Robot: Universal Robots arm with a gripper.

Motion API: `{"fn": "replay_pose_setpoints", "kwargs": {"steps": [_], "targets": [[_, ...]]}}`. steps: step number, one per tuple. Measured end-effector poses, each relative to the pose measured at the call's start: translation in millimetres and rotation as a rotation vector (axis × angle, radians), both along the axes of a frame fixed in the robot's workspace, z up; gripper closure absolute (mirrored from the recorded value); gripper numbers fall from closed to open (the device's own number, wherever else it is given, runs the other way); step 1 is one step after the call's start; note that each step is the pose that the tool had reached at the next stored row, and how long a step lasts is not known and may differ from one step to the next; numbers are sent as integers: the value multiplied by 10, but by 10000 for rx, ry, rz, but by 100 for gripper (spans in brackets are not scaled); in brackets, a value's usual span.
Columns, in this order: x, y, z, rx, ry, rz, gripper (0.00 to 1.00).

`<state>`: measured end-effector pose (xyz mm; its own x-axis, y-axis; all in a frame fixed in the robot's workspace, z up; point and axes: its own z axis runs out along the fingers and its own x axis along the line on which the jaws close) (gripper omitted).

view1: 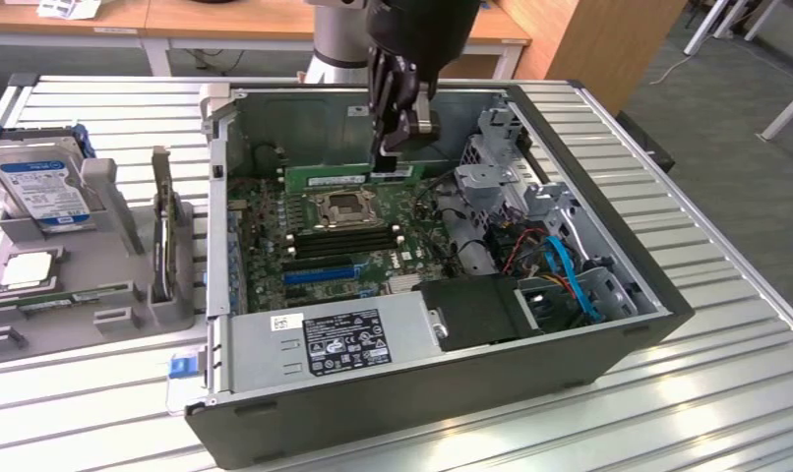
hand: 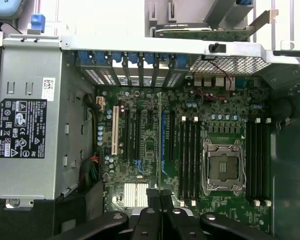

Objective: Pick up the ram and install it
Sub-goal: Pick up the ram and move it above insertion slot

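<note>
The ram (view1: 331, 179) is a long thin green stick with a white label. It hangs level above the far part of the motherboard (view1: 370, 251), with my gripper (view1: 392, 165) shut on its upper edge. In the wrist view the ram (hand: 160, 145) shows edge-on as a thin line running out from between the black fingers (hand: 147, 220). Under it lie the black memory slots (hand: 187, 155) beside the empty processor socket (hand: 222, 167), with a second set of slots (hand: 257, 160) on the socket's other side. The stick is above the slots and not seated in one.
The open computer case (view1: 640, 324) holds a power supply (view1: 331, 339), cables and a drive cage (view1: 502, 187). At the exterior view's left, a grey holder (view1: 94, 305) carries a silver hard drive (view1: 35, 187), a square processor chip (view1: 23, 270) and an upright card (view1: 164, 231).
</note>
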<state>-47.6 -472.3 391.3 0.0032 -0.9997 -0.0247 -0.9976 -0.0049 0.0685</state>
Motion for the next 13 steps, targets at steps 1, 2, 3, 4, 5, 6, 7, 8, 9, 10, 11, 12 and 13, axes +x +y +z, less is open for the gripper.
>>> {"fn": "replay_pose_setpoints", "kwargs": {"steps": [1, 2, 3, 4, 5, 6, 7, 8, 9, 10, 11, 12, 13], "targets": [[0, 15, 0, 0, 0, 0, 88], [0, 32, -1, 0, 0, 0, 88], [0, 52, -2, -1, 0, 0, 88], [0, 71, -2, -1, 1, 0, 88], [-1, 90, -2, -2, 0, -1, 88], [0, 108, -3, -2, 1, -1, 88], [0, 130, -4, -1, 1, 0, 88], [0, 151, -5, 0, 0, 0, 88], [0, 175, -5, 0, 0, 0, 88], [-1, 198, -6, -1, 0, -1, 88], [-1, 222, -6, -1, 1, -1, 88], [-1, 244, -7, -1, 1, -1, 88], [-1, 267, -8, 0, 0, -1, 88]]}}
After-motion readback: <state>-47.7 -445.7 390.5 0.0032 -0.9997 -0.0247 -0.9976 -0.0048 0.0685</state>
